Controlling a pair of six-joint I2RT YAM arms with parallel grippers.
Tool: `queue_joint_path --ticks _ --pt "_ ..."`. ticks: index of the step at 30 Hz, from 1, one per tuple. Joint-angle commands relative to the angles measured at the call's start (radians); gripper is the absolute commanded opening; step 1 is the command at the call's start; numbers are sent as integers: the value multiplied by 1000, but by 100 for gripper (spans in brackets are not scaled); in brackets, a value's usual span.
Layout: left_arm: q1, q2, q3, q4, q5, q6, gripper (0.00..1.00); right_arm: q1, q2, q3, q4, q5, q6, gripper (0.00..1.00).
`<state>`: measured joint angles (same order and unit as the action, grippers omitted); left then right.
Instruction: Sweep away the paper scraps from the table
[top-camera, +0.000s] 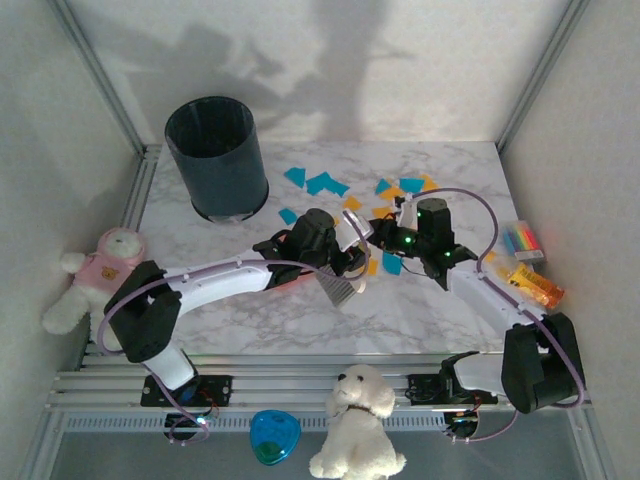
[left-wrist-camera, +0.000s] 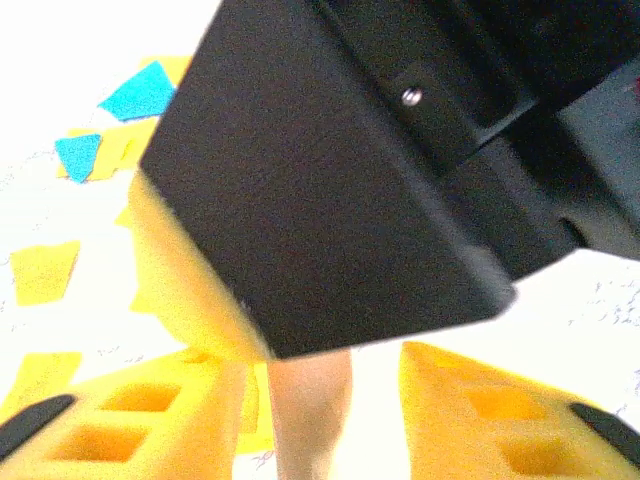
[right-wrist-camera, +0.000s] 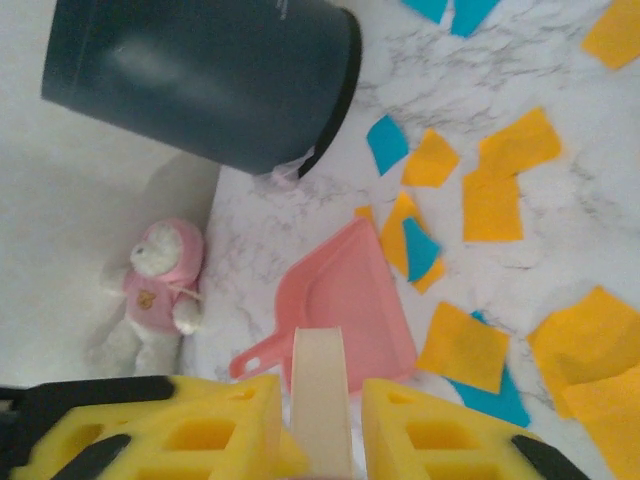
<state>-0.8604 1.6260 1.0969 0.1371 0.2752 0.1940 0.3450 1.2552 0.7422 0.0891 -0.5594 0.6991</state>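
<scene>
- While both tools meet on the cream brush handle (right-wrist-camera: 320, 340), right of the dark bin (top-camera: 217, 155) and nearer the arm bases, the step in hand reads as a transfer of the brush, not a sweeping stroke.
- Right tool (right-wrist-camera: 320, 390): closed on the handle, with a pad against each side.
- Left tool (left-wrist-camera: 325, 385): parted wider than the handle, with a visible gap at one pad; it grips nothing.
- Paper scraps (top-camera: 320, 183): orange and teal, spread over the tabletop (top-camera: 420, 310) to the right of the bin.
- Pink dustpan (right-wrist-camera: 345, 300): flat on the tabletop, nearer the arms than the bin and slightly right of it; scraps lie just beyond its lip.
- Next move, by judgement: back the left tool clear of the handle, take the dustpan handle with it, then draw the bristles through the scraps toward the pan lip.
- Caution: light scraps are likely to scatter under a fast stroke.
</scene>
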Motion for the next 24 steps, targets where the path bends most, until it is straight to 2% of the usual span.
queue_joint_path --ticks 1,4,8,12,14,16,20,24 --pt "-6 -77 -20 2 6 -3 50 3 -65 15 -35 100 -12 9" --pt "-5 -138 -53 -5 -49 -15 52 2 -88 43 -107 169 -45 0" --pt "9 -250 -116 -20 -199 -29 50 -3 -103 73 -181 212 -71 0" --pt "49 -356 -164 -80 -298 -48 48 -8 -118 88 -232 238 -99 0" --pt "75 -401 -168 -141 -359 -95 50 -8 -137 94 -248 249 -118 0" --pt "112 -433 -161 -211 -407 -159 59 -7 -153 97 -264 262 -133 0" --pt "173 -498 -162 -338 -422 -186 67 -9 -185 117 -321 298 -169 0" --pt "216 -511 -130 -486 -409 -171 68 -10 -214 130 -364 330 -195 0"
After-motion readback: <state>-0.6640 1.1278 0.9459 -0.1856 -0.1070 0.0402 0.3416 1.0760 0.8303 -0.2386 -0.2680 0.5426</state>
